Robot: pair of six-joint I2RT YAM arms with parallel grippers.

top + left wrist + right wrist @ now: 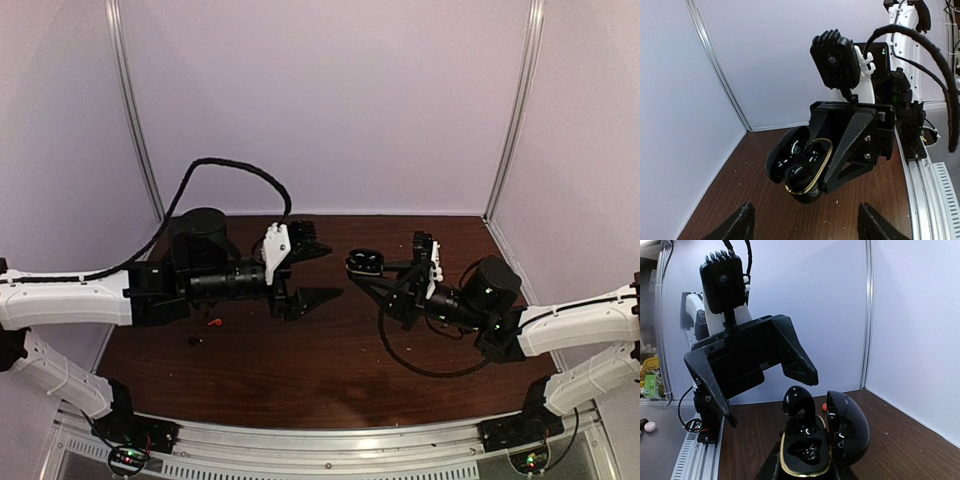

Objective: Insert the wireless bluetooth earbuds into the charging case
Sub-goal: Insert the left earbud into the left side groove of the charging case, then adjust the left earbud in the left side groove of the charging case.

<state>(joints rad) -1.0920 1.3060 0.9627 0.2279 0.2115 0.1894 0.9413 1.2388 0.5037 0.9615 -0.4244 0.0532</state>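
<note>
Two pincers are seen over the table [300,375]. The right pincer [372,272] is closed around the charging case [805,450]. The case is held up in the air over the middle of the table, a bit toward the right edge, with its lid swung open. A black earbud [799,402] is stuck upright in the case. As far as can be judged, it is not yet pushed down into its hole. The left pincer [328,270] is spread wide with nothing in it and is held near the case. The red earbud [213,322] is seen lying on the table near the left edge, well apart from the case.

Much could go wrong from here. If the black earbud is pressed from the side, it could be popped out and dropped. If the case is pushed too hard, it could be twisted in the right pincer's hold. The red earbud is very small, so it could be flicked away when it is picked up.
</note>
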